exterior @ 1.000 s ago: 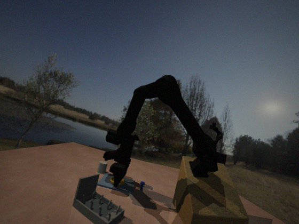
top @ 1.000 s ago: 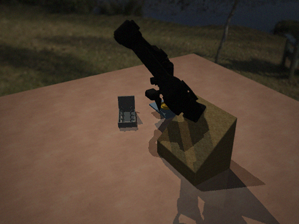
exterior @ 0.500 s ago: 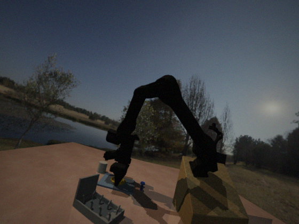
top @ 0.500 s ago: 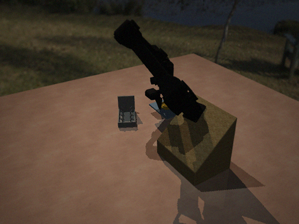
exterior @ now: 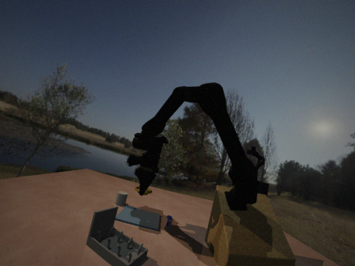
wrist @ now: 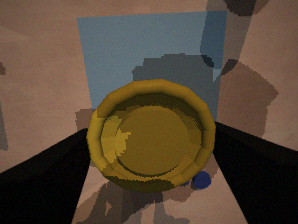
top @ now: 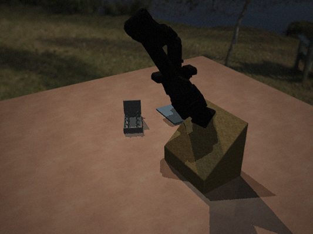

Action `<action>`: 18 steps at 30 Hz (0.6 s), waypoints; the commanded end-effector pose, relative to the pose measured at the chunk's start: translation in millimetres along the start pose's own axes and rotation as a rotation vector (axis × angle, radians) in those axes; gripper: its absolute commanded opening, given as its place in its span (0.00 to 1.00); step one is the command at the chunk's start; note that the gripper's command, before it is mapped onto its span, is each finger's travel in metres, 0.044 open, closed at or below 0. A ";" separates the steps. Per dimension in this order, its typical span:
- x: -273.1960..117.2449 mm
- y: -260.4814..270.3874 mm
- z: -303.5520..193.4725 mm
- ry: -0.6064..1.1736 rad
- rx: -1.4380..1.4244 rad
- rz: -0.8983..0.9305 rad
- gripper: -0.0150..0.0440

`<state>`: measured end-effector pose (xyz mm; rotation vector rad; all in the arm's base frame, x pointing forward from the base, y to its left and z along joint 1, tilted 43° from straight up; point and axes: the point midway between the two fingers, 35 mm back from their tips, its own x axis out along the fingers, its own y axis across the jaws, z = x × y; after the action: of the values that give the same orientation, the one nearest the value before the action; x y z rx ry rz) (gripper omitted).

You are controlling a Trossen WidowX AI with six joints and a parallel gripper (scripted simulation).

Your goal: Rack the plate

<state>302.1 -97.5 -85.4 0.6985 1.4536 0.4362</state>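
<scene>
Plate: hanging level above the blue mat (top: 166, 111) (exterior: 127, 215) (wrist: 145, 37), its yellow rim (exterior: 148, 191) (wrist: 159, 86) lying between your fingertips (exterior: 141, 194).
Fingers: pinching it at nine and three o'clock in the wrist view.
Rack (top: 132, 129) (exterior: 104, 250): waiting toward seven o'clock in the exterior view; you're probably needing to tip the plate upright.
</scene>
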 end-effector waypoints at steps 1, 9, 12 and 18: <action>-37.1 -0.9 0.1 -0.007 -0.007 -0.007 0.25; -77.7 -1.4 -0.4 -0.006 -0.008 -0.002 0.25; -84.8 -1.2 -1.5 -0.005 -0.008 -0.001 0.25; -85.7 5.5 -1.1 -0.006 0.043 -0.003 0.25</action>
<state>292.7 -150.1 -25.7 0.7065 1.4508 0.4340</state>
